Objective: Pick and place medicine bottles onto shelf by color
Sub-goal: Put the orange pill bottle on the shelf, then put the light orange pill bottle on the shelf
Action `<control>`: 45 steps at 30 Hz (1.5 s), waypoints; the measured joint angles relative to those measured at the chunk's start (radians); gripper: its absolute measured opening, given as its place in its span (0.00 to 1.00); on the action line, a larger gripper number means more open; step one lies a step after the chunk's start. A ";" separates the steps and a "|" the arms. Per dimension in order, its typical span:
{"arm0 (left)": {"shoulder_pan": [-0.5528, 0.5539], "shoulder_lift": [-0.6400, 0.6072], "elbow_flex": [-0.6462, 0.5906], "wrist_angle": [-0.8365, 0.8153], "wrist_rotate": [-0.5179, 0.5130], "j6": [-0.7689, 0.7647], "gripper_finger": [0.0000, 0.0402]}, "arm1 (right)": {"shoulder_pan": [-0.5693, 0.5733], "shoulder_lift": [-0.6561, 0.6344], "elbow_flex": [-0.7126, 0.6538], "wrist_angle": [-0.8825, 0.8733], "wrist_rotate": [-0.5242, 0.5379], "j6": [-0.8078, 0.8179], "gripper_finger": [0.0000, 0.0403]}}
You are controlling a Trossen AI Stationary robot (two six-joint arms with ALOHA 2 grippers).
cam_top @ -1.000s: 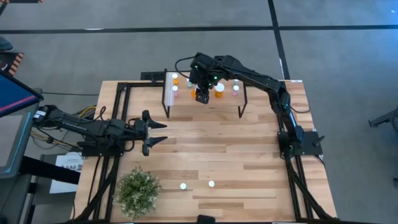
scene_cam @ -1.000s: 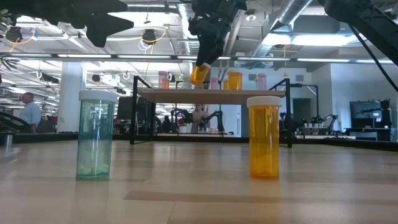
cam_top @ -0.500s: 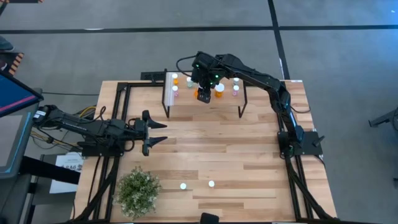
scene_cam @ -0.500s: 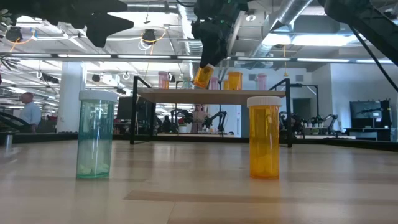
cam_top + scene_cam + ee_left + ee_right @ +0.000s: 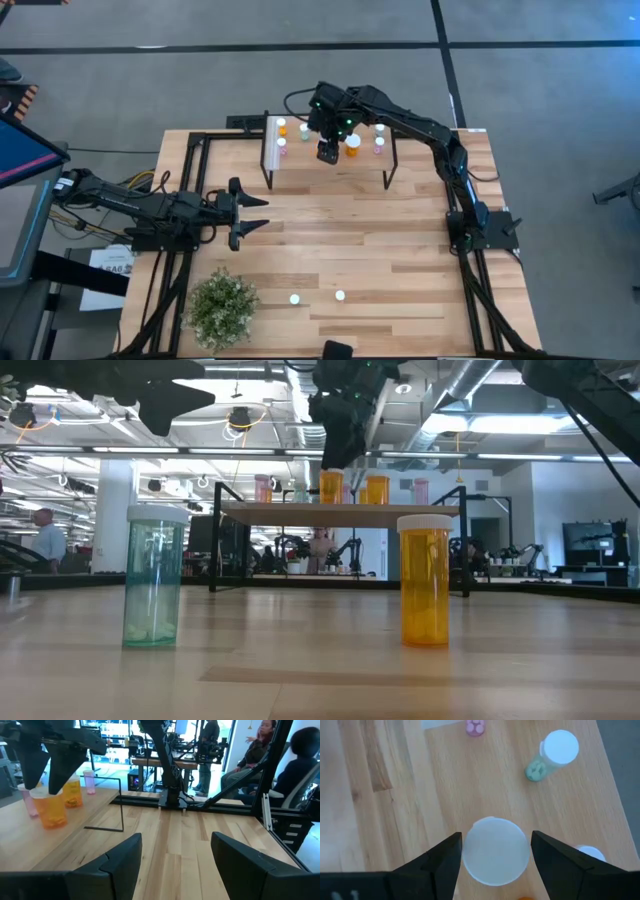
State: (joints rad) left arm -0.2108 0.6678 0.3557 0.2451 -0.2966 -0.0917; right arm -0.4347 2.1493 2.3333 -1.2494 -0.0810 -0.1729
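An orange medicine bottle (image 5: pixel 331 487) with a white cap (image 5: pixel 495 851) stands upright on the shelf (image 5: pixel 340 508). My right gripper (image 5: pixel 327 152) hangs over it, pointing steeply down. It is open, with a finger on each side of the cap and a thin gap showing. More bottles stand on the shelf: another orange one (image 5: pixel 352 145), a pink one (image 5: pixel 475 727) and a green one (image 5: pixel 551 756). My left gripper (image 5: pixel 262 212) waits open and level over the table's left part, nothing between its fingers (image 5: pixel 175 850).
Two bottles stand near the table's front edge, a green one (image 5: pixel 154 575) and an orange one (image 5: pixel 425 580). A bushy potted plant (image 5: pixel 222 308) sits at the front left. The shelf's near strip (image 5: pixel 330 168) is bare wood, on thin black legs (image 5: pixel 268 178).
The orange bottle hung tilted under my right gripper just above the shelf. It has swung upright and now stands on the shelf beside the other orange bottle. The gripper has stayed over it.
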 joint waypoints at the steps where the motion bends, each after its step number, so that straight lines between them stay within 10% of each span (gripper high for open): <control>1: 0.000 0.000 0.000 0.000 0.000 0.000 0.56 | 0.000 0.000 0.000 0.001 0.000 0.000 0.65; 24: 0.000 0.000 0.000 -0.003 0.029 -0.007 0.56 | 0.180 -0.255 -0.055 -0.172 0.028 0.068 0.65; 45: -0.004 0.000 0.000 -0.009 0.024 -0.026 0.56 | 0.710 -0.824 -1.229 0.732 0.114 0.387 0.65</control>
State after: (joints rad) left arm -0.2150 0.6677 0.3561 0.2363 -0.2729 -0.1173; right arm 0.2749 1.3254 1.1040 -0.5171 0.0333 0.2144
